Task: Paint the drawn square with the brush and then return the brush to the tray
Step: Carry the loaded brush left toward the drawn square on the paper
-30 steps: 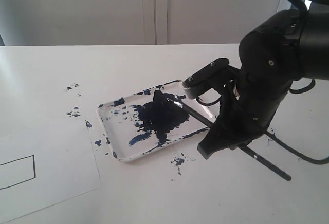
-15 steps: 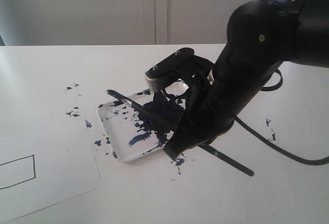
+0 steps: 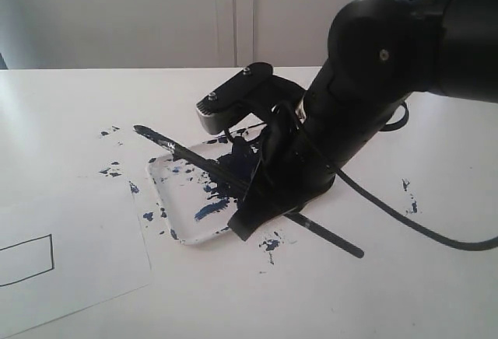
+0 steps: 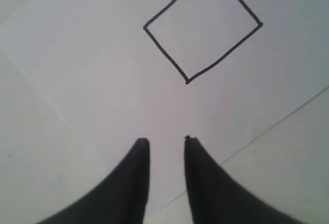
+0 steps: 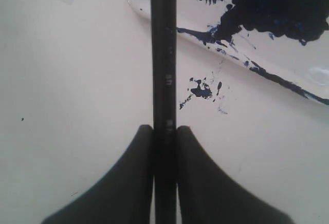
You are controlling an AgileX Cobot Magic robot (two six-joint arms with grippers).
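- Two pincers here. My right pincer [image 5: 164, 127] is clamped on the long thin black stick-like brush [image 3: 193, 155], with both fingers tight against the shaft.
- My left pincer [image 4: 165, 141] has its jaws apart with nothing between them. It hangs over the white paper sheet [image 4: 92, 80].
- In the exterior view the brush slants across the shallow white rectangular tray [image 3: 160, 189], the one with rounded corners.
- The paint-blackened tip pokes out past the tray's far-left corner. The handle end sticks out over the white counter [image 3: 366, 300] on the tray's right side.
- I cannot tell whether the tip touches anything.
- The tray sits mid-counter with a big blue-black paint blotch [image 3: 233, 169] in its middle, partly hidden behind my right arm.
- Dark paint specks [image 3: 109, 171] dot the counter left of the tray, and there are more at its near edge.
- The small hand-drawn square of thin black lines [image 4: 203, 29] is on the paper sheet, ahead of my left pincer, and its interior is plain white.
- In the exterior view the square is at the bottom-left, cut off by the frame edge. It is well apart from the tray and the brush tip.
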